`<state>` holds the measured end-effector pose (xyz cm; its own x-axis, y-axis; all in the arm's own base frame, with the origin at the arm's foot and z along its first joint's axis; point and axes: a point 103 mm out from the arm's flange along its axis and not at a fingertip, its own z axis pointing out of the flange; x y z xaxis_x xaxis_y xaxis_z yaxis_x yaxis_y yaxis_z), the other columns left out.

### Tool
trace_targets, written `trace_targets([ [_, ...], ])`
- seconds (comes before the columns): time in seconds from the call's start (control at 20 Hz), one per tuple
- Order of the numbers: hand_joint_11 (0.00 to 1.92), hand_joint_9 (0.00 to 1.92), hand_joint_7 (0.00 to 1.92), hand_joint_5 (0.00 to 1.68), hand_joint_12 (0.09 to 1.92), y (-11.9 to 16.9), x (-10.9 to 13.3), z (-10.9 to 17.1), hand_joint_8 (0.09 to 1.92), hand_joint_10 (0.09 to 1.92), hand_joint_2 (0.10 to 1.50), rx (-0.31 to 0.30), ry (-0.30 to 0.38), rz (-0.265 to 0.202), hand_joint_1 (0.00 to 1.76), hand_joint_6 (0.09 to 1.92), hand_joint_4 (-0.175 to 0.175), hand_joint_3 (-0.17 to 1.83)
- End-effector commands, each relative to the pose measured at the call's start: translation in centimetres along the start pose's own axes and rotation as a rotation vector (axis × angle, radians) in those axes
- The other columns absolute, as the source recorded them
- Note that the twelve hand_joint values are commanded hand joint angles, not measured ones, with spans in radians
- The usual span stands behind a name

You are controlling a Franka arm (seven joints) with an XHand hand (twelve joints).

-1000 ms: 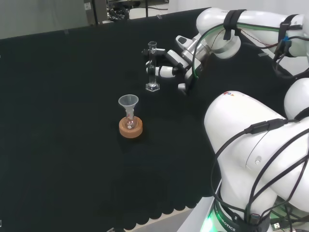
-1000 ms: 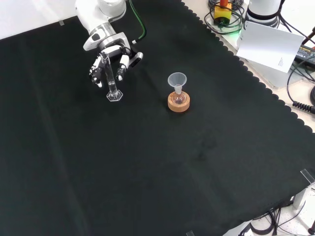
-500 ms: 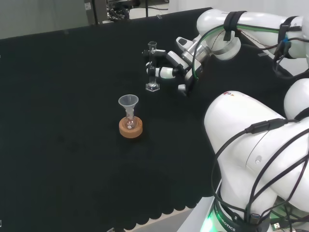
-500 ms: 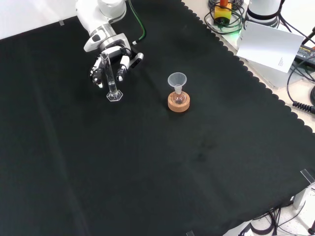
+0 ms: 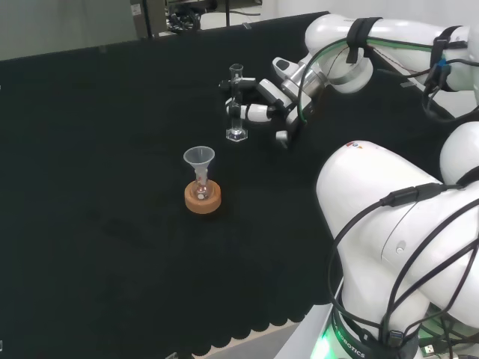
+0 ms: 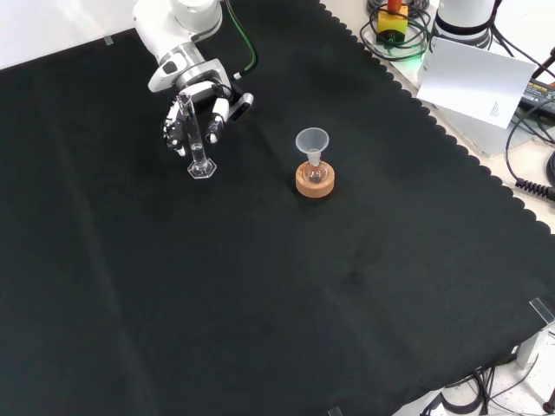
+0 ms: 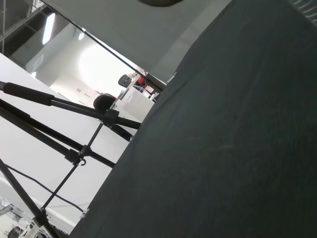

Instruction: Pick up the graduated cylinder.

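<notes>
Closure comes first in this step: the fingers need to wrap the cylinder (image 5: pixel 236 102) evenly round its tube before any lift, since the piece is tall, thin and clear, and stands on a small base that would tip under a sideways push. The grasp looks best placed around mid-height, with the thumb opposite the fingers so the tube is squeezed straight and not levered over. The lift should then go straight up, keeping the cylinder upright and clear of the funnel (image 5: pixel 199 158) and flask on the cork ring (image 5: pixel 203 200), which stand well apart from it, nearer the camera in the head view.

The cylinder stands upright on the cloth (image 5: pixel 90 187), its base still down, at the far side in the head view and at upper left in the front view (image 6: pixel 197 139). The hand (image 5: pixel 266 101) is right against it from the head view's right. Its fingers (image 5: pixel 241 111) are partly curled, reaching round the tube at upper and middle height; in the front view they bracket it on both sides (image 6: pixel 179 132). They have not yet closed on the glass: in the front view a gap still shows between the tube and the finger at its right.
</notes>
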<state>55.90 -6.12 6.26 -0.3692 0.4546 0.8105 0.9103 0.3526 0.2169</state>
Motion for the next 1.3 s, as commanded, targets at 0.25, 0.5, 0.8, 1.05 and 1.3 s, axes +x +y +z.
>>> trace_targets([
  [0.25, 0.75, 0.94, 0.64, 0.70, 1.10, -0.29, -0.14, -0.37, 0.54, 0.34, 1.05, -0.011, 0.008, 0.003, 1.05, 0.25, -0.026, -0.17],
  [0.5, 0.77, 0.97, 0.65, 0.65, 1.08, -0.32, -0.28, -0.39, 0.53, 0.28, 1.06, -0.009, 0.007, 0.003, 1.05, 0.38, -0.025, -0.17],
  [0.8, 0.77, 0.98, 0.66, 0.66, 1.08, -0.28, -0.38, -0.38, 0.53, 0.27, 1.08, -0.004, 0.003, 0.006, 1.05, 0.42, -0.022, -0.17],
  [1.05, 0.79, 0.99, 0.67, 0.67, 1.08, -0.14, -0.48, -0.39, 0.53, 0.27, 1.10, -0.007, 0.000, 0.012, 1.06, 0.45, -0.020, -0.17],
  [1.3, 0.80, 1.00, 0.67, 0.66, 1.06, -0.13, -0.49, -0.28, 0.53, 0.26, 1.11, -0.009, -0.002, 0.016, 1.06, 0.49, -0.019, -0.17],
])
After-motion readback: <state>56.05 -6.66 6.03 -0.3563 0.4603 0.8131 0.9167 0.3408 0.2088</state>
